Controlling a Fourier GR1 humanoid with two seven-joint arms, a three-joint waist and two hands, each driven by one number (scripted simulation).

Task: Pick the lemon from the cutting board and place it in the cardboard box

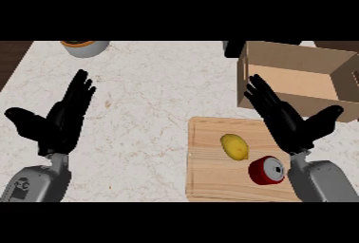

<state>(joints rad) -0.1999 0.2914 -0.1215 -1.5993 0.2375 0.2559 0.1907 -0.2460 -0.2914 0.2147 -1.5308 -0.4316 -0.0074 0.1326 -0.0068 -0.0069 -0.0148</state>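
A yellow lemon (235, 146) lies on the wooden cutting board (210, 175) at the lower right, with a red can (267, 170) standing upright just right of it. The open cardboard box (298, 76) stands beyond the board at the upper right. My right hand (288, 126) is open, fingers straight and pointing up-left, over the board's right part between the lemon and the box, holding nothing. At the left, over the bare counter, my left hand (60, 121) is open with fingers up.
A grey bowl (85, 47) with something orange in it sits at the counter's far edge, upper left. A dark object (233, 47) shows behind the box's left corner. The marble counter (147, 104) stretches between the hands.
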